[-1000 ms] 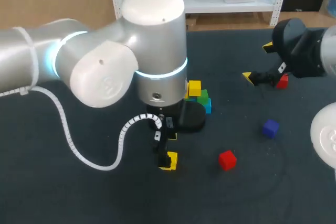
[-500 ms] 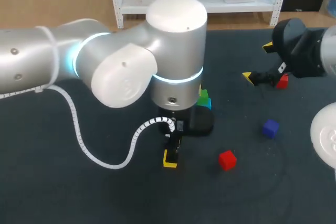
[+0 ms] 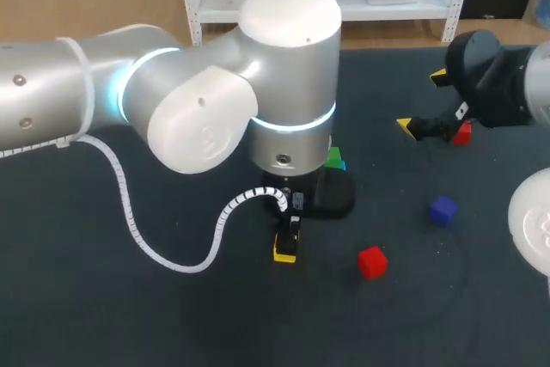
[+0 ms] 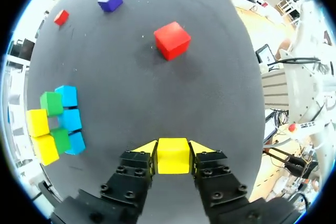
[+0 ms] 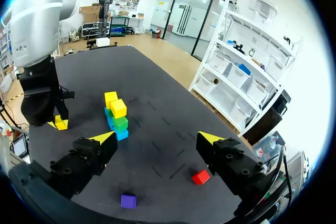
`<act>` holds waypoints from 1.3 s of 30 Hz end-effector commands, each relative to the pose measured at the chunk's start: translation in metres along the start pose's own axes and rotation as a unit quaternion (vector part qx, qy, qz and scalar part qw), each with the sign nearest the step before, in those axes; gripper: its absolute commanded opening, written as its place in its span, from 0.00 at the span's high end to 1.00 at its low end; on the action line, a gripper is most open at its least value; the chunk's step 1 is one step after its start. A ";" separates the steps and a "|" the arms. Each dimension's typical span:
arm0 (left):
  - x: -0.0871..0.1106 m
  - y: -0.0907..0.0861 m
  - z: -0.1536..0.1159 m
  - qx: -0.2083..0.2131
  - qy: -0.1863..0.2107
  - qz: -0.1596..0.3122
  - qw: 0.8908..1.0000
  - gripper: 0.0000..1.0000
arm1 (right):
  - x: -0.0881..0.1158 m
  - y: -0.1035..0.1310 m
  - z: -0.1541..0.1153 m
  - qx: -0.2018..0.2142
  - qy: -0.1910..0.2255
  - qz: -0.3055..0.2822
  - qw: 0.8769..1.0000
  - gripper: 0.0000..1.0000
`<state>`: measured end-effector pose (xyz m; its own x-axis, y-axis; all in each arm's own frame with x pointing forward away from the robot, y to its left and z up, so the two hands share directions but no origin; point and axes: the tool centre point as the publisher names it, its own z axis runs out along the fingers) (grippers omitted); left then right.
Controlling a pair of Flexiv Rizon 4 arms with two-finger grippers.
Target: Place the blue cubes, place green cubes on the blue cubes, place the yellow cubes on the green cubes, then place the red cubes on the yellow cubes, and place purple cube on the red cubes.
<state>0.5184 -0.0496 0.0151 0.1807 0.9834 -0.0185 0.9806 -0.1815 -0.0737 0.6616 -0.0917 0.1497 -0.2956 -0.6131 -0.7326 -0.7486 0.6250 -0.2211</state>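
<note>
A dark worktop [image 3: 103, 315] fills the scene, with 2 silver robot arms over it.

The left arm [image 3: 172, 100] is the biggest thing in the head view. It comes in from the left and points straight down near the middle. Its claw [image 3: 286, 247] pinches a yellow cube [image 4: 172, 156] from 2 sides, low over the worktop. Whether the cube touches the surface cannot be told.

The right arm [image 3: 507, 83] sits at the far right edge. Its claw [image 3: 421, 102] is spread wide and holds nothing.

The stack [image 5: 116, 116] stands near the middle of the worktop. The left wrist view shows 3 blue cubes with 2 green on them and 2 yellow on the green.

This relation matters for the next move. The stack lies close beside the left claw, just behind it in the head view. The left arm is far nearer to it than the right arm. A cube has no long axis, so only its squareness to the stack counts.

3 loose cubes lie apart on the worktop. A red cube [image 3: 372, 261] sits to the right of the left claw. A purple cube [image 3: 443, 210] lies farther right. A second red cube [image 3: 463, 132] lies just beside the right claw.

In the head view the left wrist hides most of the stack. Only a green and blue corner shows.
</note>
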 end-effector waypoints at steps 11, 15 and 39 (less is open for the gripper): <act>-0.016 0.007 -0.029 -0.037 -0.048 0.053 0.997 1.00 | 0.000 0.001 0.000 0.003 0.002 -0.001 1.000 0.00; -0.030 0.016 -0.039 -0.057 -0.046 0.074 0.995 1.00 | 0.000 0.001 0.000 0.003 0.002 -0.001 1.000 0.00; -0.071 0.039 -0.052 -0.089 -0.079 0.121 0.985 1.00 | 0.000 0.001 0.000 0.003 0.002 -0.001 1.000 0.00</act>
<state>0.5463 -0.1249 0.0656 0.4074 0.8979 -0.1669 0.9120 -0.3902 0.1267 0.6616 -0.0916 0.1497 -0.2956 -0.6132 -0.7326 -0.7486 0.6250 -0.2211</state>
